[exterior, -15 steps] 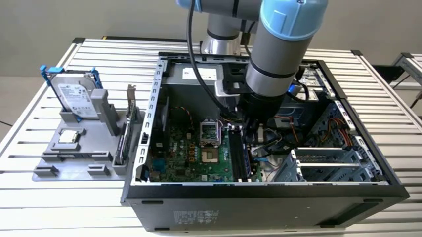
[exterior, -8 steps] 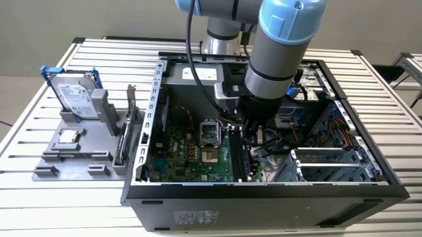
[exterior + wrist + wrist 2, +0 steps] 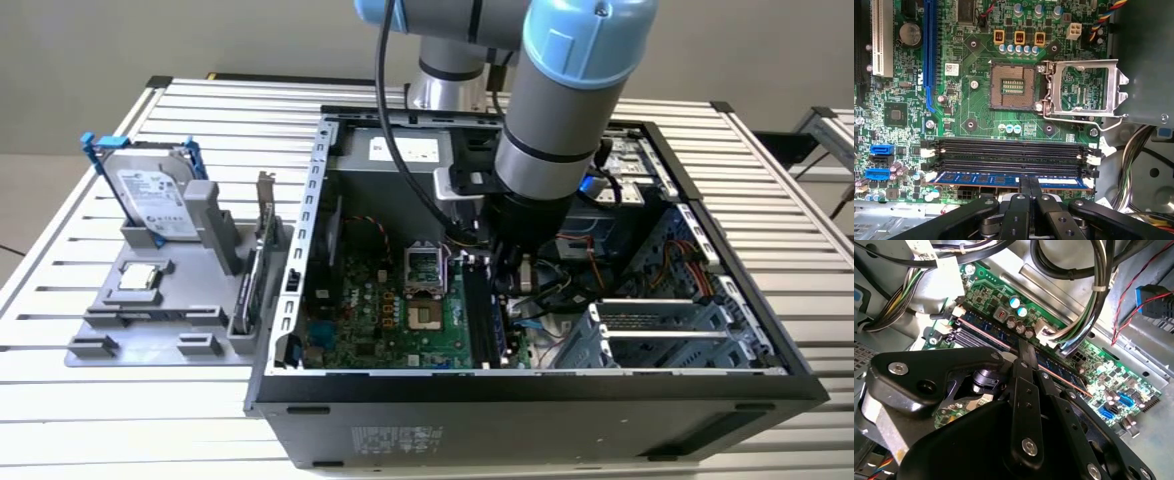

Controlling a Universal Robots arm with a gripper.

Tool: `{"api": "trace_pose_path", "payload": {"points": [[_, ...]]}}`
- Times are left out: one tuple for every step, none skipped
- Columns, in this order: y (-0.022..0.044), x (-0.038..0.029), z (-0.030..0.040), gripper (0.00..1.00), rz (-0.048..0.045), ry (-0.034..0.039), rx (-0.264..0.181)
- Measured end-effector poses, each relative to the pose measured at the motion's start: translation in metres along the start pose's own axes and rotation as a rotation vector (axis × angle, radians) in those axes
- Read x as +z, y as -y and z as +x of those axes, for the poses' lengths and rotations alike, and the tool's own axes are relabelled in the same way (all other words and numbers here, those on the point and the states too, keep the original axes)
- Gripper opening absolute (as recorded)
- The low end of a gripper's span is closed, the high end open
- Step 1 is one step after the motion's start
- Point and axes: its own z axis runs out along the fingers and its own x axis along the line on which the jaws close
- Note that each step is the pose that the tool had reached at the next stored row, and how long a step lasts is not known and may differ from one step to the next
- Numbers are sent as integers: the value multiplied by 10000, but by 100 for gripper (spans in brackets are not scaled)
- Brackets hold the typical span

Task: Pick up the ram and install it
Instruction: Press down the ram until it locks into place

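I have the gripper (image 3: 1030, 186) down inside the open computer case (image 3: 287, 300); its fingers (image 3: 1025, 356) are pinched nearly shut on the ram (image 3: 1004, 178), which sits along the nearest black memory slot (beside three bare slots (image 3: 1009, 156)) on the green motherboard (image 3: 979, 120).

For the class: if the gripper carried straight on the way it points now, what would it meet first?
Probably the ram itself: the gripper sits right at its top edge, above the slot on the motherboard. Whether they already touch is unclear.
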Motion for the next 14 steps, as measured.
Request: {"api": "trace_pose_path", "payload": {"points": [[0, 0, 0, 0, 0, -2, 0], [0, 0, 0, 0, 0, -3, 0], [0, 0, 0, 0, -1, -4, 0], [1, -13, -3, 0, -5, -19, 0], [3, -76, -10, 0, 4, 10, 2], [3, -96, -8, 0, 2, 3, 1], [2, -98, -5, 0, 2, 2, 1], [1, -101, -3, 0, -1, -6, 1], [2, -100, -3, 0, -1, -5, 0], [2, -100, -3, 0, 0, -4, 0], [2, -100, -3, 0, -1, -5, 0], [2, -100, -3, 0, -1, -4, 0], [2, -100, -3, 0, -1, -5, 0], [2, -100, -3, 0, -1, -4, 0]]}}
